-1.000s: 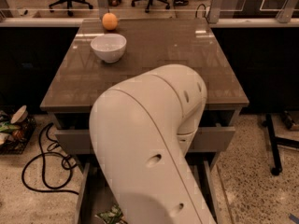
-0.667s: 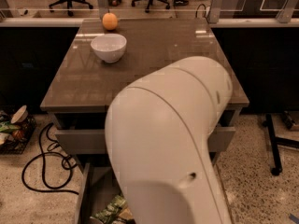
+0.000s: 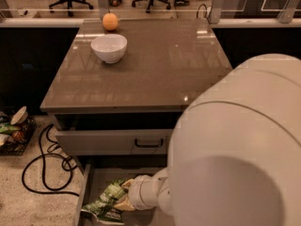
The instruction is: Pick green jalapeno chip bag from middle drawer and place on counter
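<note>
where the open drawer (image 3: 85, 192) juts out at the foot of the grey cabinet, the green chip bag (image 3: 104, 202) lies crumpled on its floor near the left wall. the bag's long axis runs on a slant from the lower left up toward the right. its upper right end meets the robot's claw (image 3: 125, 195), which reaches in from the right on a white wrist, below the big pale arm (image 3: 240, 149) that fills the right side of the view. the claw is closed, but whether it is gripping the bag cannot be told, as its tip is lost against the foil. pale lettering shows on the green foil, but no word or brand can be read. just above the open drawer, a second drawer (image 3: 108, 142) bears a black loop handle (image 3: 149, 143). the glossy grey-brown counter (image 3: 160, 65) on top carries a white bowl (image 3: 109, 47) near its back left and an orange fruit (image 3: 110, 21) behind the bowl at the far edge, the two apart. black cables (image 3: 44, 168) loop on the speckled floor left of the cabinet, near a basket of snack packs (image 3: 11, 131).
</note>
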### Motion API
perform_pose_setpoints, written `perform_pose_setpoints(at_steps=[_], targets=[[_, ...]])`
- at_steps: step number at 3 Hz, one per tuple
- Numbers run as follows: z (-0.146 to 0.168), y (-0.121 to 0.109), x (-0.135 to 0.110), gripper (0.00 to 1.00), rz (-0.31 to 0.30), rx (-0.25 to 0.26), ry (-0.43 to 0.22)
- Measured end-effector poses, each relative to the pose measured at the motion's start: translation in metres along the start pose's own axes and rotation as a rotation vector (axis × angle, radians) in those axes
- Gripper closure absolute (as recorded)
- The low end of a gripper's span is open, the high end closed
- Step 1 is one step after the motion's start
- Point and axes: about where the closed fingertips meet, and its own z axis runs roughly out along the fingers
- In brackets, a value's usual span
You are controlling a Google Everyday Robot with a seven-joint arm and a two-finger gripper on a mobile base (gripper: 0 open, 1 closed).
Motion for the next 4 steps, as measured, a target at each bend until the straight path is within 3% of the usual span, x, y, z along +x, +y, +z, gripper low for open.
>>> perform_pose_setpoints(at_steps=[2, 3, 4], targets=[[-0.067, -0.045, -0.061, 1.00, 0.011, 0.062, -0.327], [-0.095, -0.033, -0.091, 1.00, -0.109, 0.016, -0.394], [-0.100, -0.024, -0.096, 1.00, -0.166, -0.008, -0.400]])
